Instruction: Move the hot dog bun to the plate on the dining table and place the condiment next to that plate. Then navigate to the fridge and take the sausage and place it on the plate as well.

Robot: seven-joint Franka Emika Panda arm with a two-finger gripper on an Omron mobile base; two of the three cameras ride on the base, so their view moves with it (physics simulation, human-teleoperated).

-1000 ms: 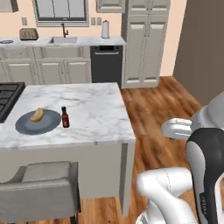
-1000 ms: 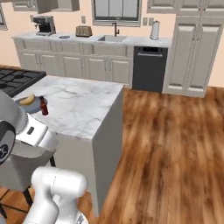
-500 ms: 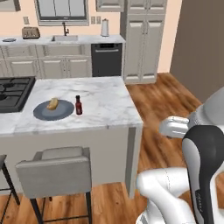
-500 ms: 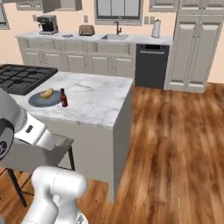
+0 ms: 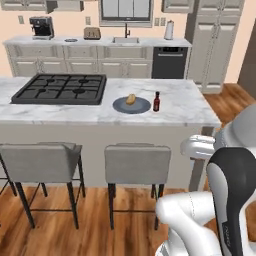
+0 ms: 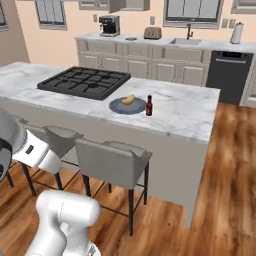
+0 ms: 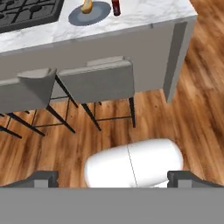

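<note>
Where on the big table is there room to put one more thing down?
The dining table has bare marble right of the condiment, out to the corner, and along the front edge by the stools. It's crowded where the plate, hot dog bun and cooktop sit.

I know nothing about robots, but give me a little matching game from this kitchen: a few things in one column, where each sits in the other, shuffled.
Things:
1. bun
2. condiment
3. cooktop
4. stools

Places:
a. on the floor against the table's near side
b. on the plate
c. set into the tabletop, left of the plate
d. upright on the marble beside the plate

Pairs: 1-b, 2-d, 3-c, 4-a
</note>
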